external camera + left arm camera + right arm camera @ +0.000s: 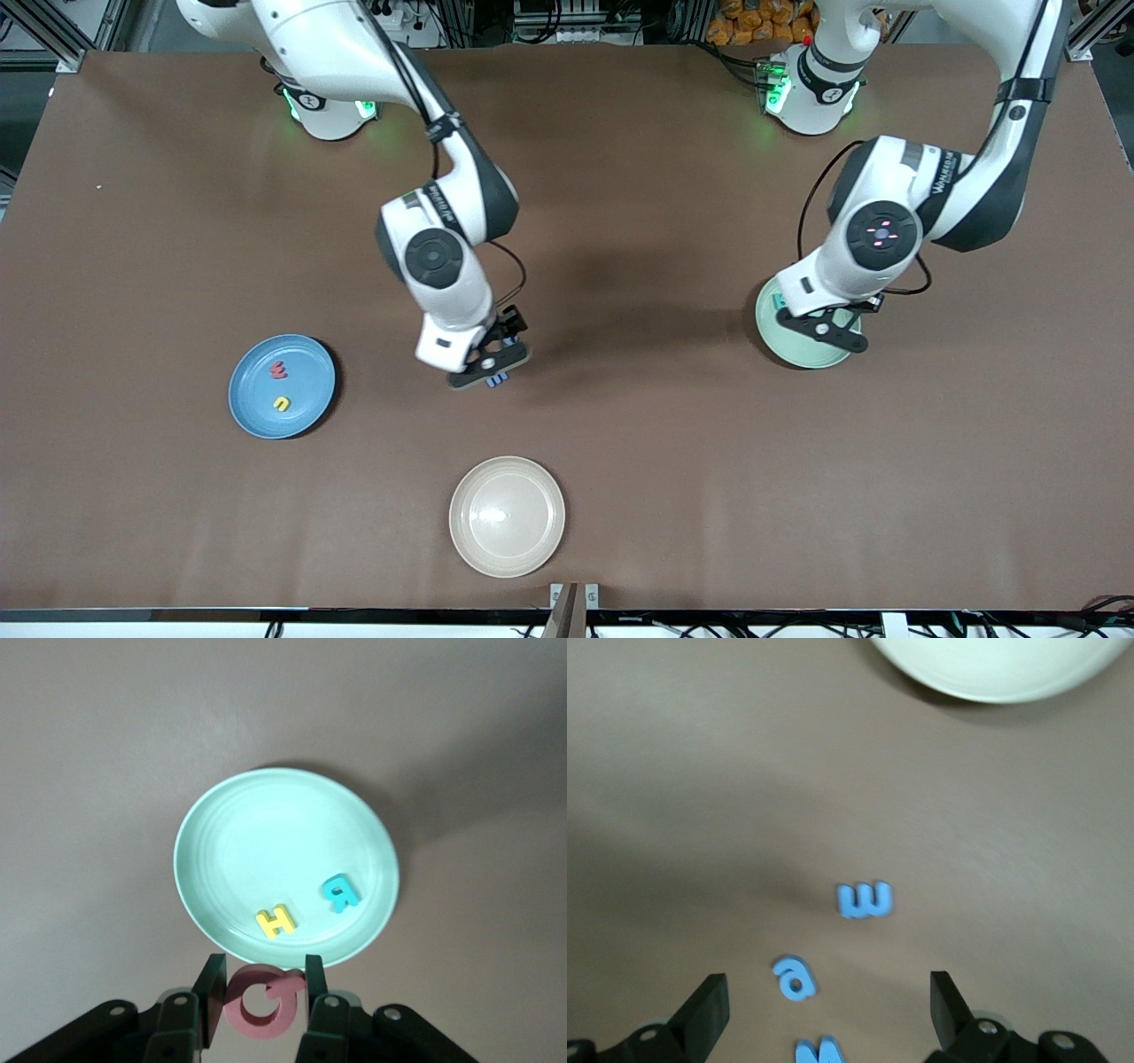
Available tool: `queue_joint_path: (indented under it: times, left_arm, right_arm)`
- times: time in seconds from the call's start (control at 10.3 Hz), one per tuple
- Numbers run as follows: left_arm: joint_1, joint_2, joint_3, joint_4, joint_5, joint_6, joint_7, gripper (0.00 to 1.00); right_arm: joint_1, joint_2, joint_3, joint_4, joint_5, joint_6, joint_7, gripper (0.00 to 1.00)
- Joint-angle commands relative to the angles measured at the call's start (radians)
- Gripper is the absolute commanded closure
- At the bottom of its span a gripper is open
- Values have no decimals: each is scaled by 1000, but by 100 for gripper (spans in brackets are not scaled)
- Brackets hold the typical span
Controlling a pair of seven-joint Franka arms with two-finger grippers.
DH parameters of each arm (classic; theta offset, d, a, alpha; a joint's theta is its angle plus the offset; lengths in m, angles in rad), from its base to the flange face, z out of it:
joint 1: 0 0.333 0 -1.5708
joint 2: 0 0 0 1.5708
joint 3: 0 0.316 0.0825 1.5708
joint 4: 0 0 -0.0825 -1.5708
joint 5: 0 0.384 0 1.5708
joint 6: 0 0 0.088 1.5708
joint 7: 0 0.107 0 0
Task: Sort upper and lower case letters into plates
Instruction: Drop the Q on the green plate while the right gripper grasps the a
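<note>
One red G (pixel 262 999) pinched edge-on between the left gripper (pixel 260 1010) fingers, hanging just off the mint plate (pixel 226 828) rim, with yellow H (pixel 275 920) and teal R (pixel 340 891) already lying in it. Probably feather-light, squishy foam, so best gripped by the outer edges, gently. Three blue letters loose on the table under the wide-open right gripper (pixel 826 1017): m (pixel 866 899) ahead of the fingers, a (pixel 794 978) between them, another (pixel 816 1052) partly cut off. Blue plate (pixel 306 416) holding two more

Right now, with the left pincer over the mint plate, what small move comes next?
Probably open the left pincer: it grips a pink foam capital G above the pale mint green round plate, which already holds a yellow H and teal R.
</note>
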Motion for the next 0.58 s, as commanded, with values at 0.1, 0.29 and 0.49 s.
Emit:
queue_joint_path:
  times: [0.1,0.29,0.49]
  left_arm:
    - [142,-53,-13,-227,-79,245,132,73]
    - [135,-45,-14,-249,-169,283,130,73]
    - [133,-36,-14,-249,-186,292,122,73]
  right_arm:
    - [4,11,25,-81,12,57,-199,0]
    - [1,11,57,-166,13,151,-251,0]
    - [5,20,62,-190,13,179,-254,0]
